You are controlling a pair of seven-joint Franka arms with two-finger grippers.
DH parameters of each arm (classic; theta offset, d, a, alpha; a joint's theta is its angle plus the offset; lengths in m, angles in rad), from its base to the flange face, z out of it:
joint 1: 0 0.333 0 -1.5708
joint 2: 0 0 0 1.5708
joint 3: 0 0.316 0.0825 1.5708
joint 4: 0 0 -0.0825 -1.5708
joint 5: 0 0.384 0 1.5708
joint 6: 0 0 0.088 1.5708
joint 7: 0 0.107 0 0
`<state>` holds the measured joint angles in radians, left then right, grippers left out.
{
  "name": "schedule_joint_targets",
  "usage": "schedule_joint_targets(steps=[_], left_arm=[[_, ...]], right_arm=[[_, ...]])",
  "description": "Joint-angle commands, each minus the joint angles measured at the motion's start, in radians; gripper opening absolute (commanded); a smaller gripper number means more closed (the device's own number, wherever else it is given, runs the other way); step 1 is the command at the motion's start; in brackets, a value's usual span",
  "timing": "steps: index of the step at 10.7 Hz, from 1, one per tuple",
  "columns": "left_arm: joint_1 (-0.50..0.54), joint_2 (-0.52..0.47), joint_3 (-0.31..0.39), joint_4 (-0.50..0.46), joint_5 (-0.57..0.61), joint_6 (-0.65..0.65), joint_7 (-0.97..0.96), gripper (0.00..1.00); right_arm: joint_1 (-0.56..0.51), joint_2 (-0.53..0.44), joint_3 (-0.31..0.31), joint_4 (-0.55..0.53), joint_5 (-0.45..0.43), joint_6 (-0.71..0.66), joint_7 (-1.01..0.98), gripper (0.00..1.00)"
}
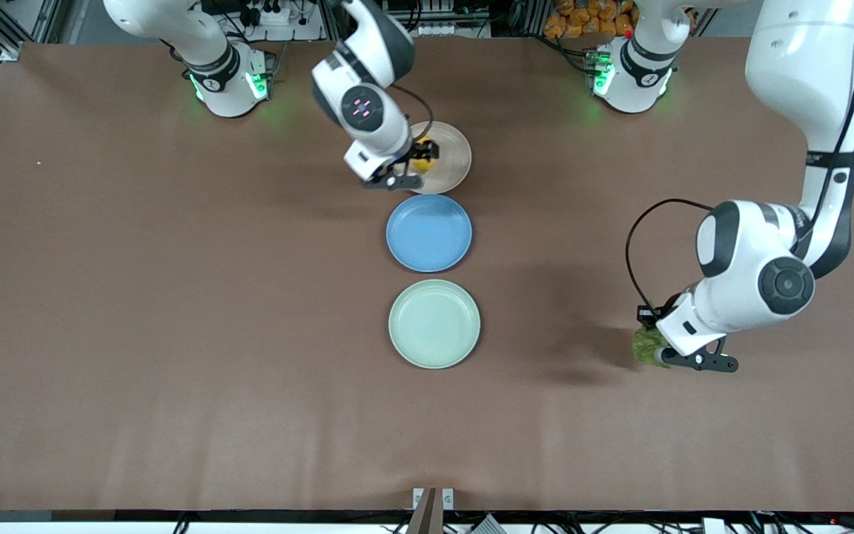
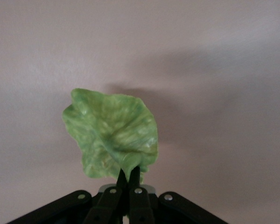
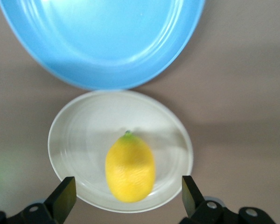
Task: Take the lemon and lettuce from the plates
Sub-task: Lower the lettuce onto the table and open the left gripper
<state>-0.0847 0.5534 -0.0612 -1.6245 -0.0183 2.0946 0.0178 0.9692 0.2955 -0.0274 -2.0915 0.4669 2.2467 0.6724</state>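
The yellow lemon (image 3: 129, 168) lies on the beige plate (image 3: 79, 135), the plate farthest from the front camera (image 1: 451, 157). My right gripper (image 3: 128, 196) is open above it, one finger on each side of the lemon and clear of it. In the front view the right gripper (image 1: 414, 165) covers most of the lemon (image 1: 425, 165). My left gripper (image 2: 129, 175) is shut on the stem end of the crinkled green lettuce (image 2: 112, 133). It holds the lettuce (image 1: 648, 345) over bare table toward the left arm's end. The mint green plate (image 1: 434, 323) holds nothing.
An empty blue plate (image 1: 428, 233) sits between the beige and mint plates, close to the beige one; it also shows in the right wrist view (image 3: 102, 42). The brown table (image 1: 175, 334) spreads wide at both ends.
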Motion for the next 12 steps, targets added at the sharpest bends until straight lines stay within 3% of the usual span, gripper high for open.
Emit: schedule_joint_targets(steps=[1, 2, 4, 7, 10, 11, 12], left_arm=[[0.019, 0.046, -0.006, 0.006, 0.026, -0.001, -0.013, 0.28], [0.029, 0.062, -0.006, 0.014, 0.026, 0.008, -0.013, 0.46], [0.036, 0.054, -0.006, 0.020, 0.028, 0.010, -0.006, 1.00], [0.037, -0.021, -0.005, 0.035, 0.028, -0.007, -0.009, 1.00], [0.078, -0.177, -0.005, 0.098, 0.028, -0.193, -0.007, 1.00], [0.082, -0.203, -0.003, 0.138, 0.025, -0.279, -0.007, 1.00], [0.107, -0.249, -0.005, 0.141, 0.021, -0.307, -0.006, 1.00]], right_arm=[[0.112, 0.068, -0.012, -0.001, 0.015, 0.068, 0.052, 1.00], [0.115, 0.070, -0.012, -0.004, 0.012, 0.068, 0.062, 1.00], [0.134, 0.077, -0.012, -0.019, 0.004, 0.085, 0.064, 1.00], [0.137, 0.094, -0.012, -0.022, 0.004, 0.108, 0.064, 1.00], [0.141, 0.108, -0.014, -0.024, 0.003, 0.125, 0.064, 1.00], [0.147, 0.108, -0.015, -0.025, 0.003, 0.128, 0.064, 0.58], [0.148, 0.108, -0.016, -0.025, 0.003, 0.129, 0.071, 0.25]])
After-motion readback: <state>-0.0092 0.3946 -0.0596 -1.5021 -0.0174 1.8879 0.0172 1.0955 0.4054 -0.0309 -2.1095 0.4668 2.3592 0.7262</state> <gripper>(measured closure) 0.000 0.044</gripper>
